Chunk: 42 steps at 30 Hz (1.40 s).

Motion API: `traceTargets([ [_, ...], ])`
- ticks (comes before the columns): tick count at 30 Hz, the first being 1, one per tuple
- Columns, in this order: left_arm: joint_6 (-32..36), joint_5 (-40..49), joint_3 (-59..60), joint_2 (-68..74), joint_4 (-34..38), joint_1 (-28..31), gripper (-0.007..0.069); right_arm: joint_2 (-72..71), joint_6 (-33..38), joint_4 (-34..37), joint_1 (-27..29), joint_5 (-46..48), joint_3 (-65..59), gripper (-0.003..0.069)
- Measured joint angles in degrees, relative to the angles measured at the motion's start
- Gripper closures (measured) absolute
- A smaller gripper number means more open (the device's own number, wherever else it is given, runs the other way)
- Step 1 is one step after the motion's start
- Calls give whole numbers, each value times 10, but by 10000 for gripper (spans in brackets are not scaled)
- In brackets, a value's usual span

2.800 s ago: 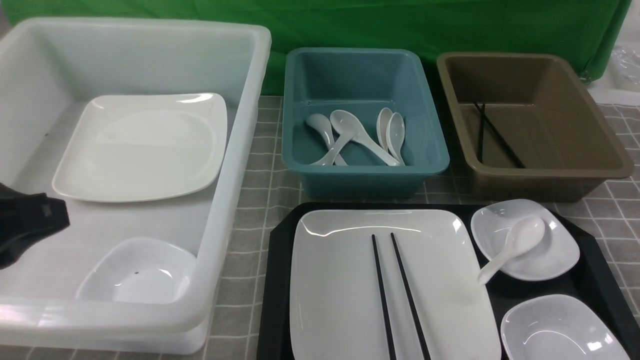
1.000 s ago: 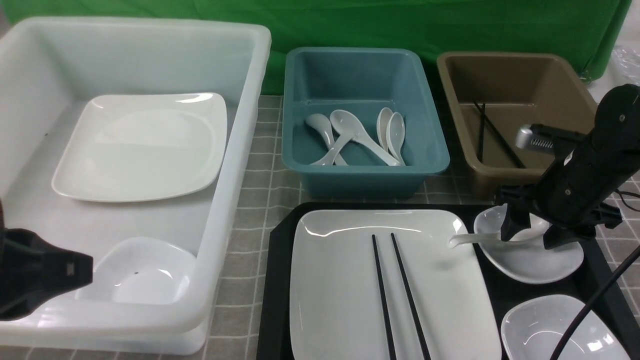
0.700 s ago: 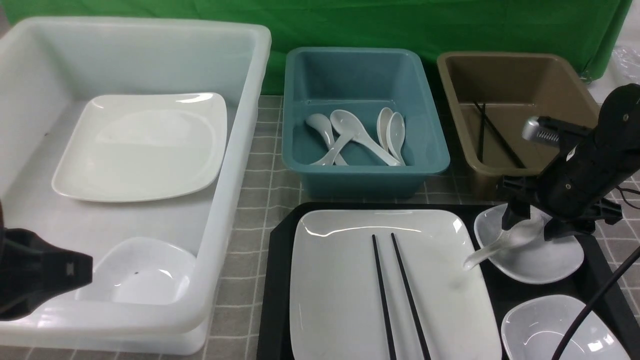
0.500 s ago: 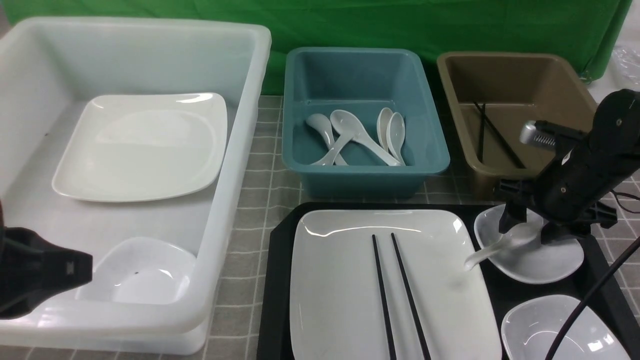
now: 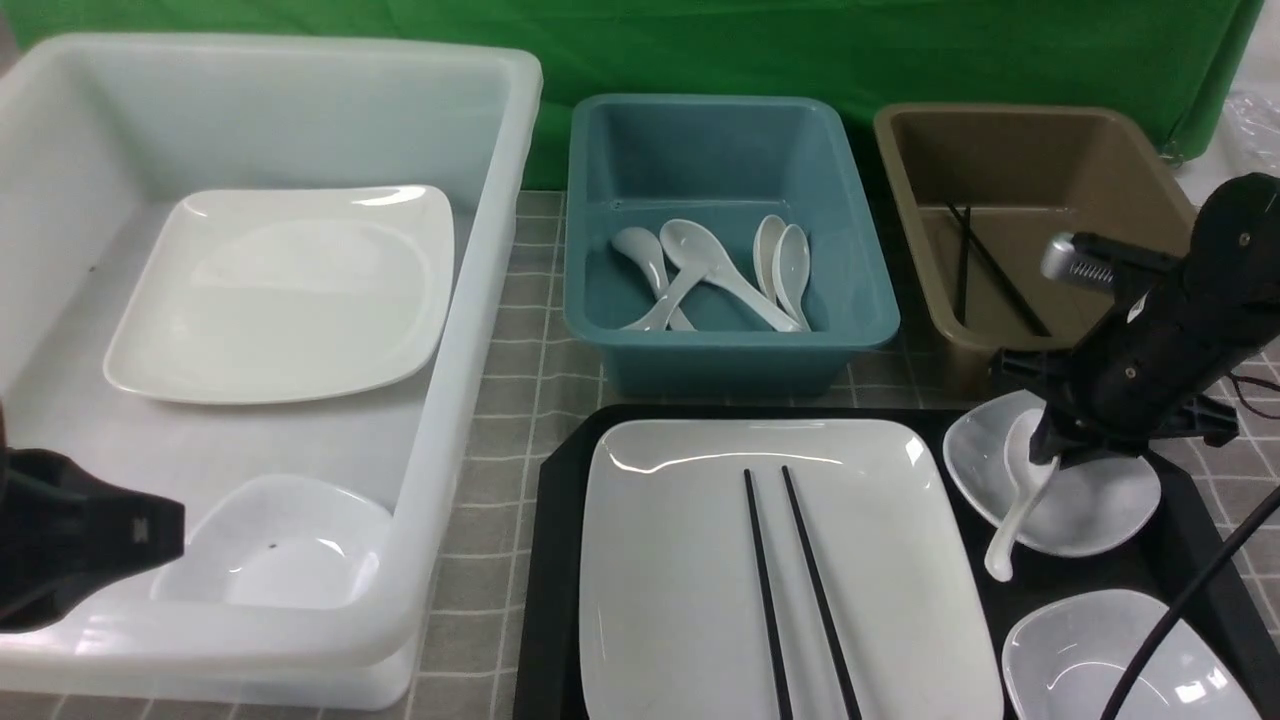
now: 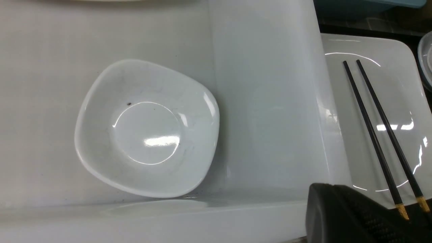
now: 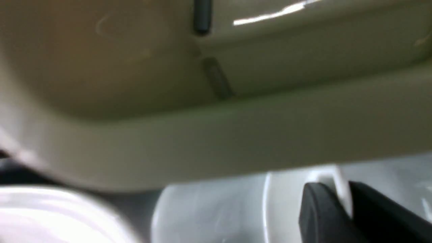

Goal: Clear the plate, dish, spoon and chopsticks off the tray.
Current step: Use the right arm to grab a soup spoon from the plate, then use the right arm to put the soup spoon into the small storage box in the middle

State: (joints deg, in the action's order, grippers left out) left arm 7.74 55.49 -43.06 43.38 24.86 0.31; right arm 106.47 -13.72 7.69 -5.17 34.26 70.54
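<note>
The black tray holds the large white plate with the black chopsticks lying on it. To their right is a small white dish. My right gripper is over that dish, shut on the bowl rim of the white spoon. The spoon's handle slants down toward the tray's front. In the right wrist view the gripper pinches a thin white edge of the spoon. My left gripper is shut and empty, low over the white tub's front; the left wrist view shows the gripper as one dark mass.
A second small dish sits at the tray's front right. The white tub holds a plate and a dish. The blue tub holds several spoons. The brown tub, with chopsticks inside, stands just behind my right gripper.
My right gripper has gone from open around the spoon's bowl to shut on it. The spoon's handle swung from pointing left over the plate to pointing down toward the front. The left arm stayed put.
</note>
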Motion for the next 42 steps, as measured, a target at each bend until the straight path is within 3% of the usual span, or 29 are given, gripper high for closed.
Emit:
traceTargets([
  [8, 1, -10, 0, 0, 0, 0, 622, -130, 31, 14, -24, -26, 0, 559],
  [15, 38, -89, 0, 0, 14, 0, 622, -124, 119, 124, -78, -142, 58, 559],
  [19, 123, -172, 0, 3, 99, 0, 622, -52, 131, 139, -112, -169, 137, 559],
  [20, 179, -193, -1, 11, 154, 0, 622, -27, 132, 141, -120, -168, 171, 559],
  [21, 187, -194, -2, 12, 172, 0, 622, -20, 132, 142, -122, -168, 179, 559],
  [23, 266, -193, -12, 39, 259, 0, 622, 13, 132, 143, -128, -166, 216, 559],
  [27, 323, -132, -49, 123, 322, -4, 625, 52, 132, 144, -133, -170, 260, 559],
  [30, 329, -113, -67, 166, 313, -24, 624, 67, 132, 146, -133, -180, 268, 559],
  [31, 321, -112, -80, 199, 290, -58, 626, 76, 132, 146, -133, -190, 269, 559],
  [34, 279, -122, -97, 233, 228, -119, 626, 87, 132, 146, -133, -200, 269, 555],
  [36, 204, -138, -109, 262, 151, -188, 626, 98, 132, 146, -133, -213, 269, 533],
  [38, 131, -150, -119, 288, 77, -249, 626, 102, 132, 146, -133, -218, 269, 462],
  [40, 71, -152, -130, 308, 24, -295, 626, 102, 132, 146, -133, -213, 269, 347],
  [42, 55, -151, -137, 316, 10, -313, 626, 98, 133, 145, -133, -202, 269, 287],
])
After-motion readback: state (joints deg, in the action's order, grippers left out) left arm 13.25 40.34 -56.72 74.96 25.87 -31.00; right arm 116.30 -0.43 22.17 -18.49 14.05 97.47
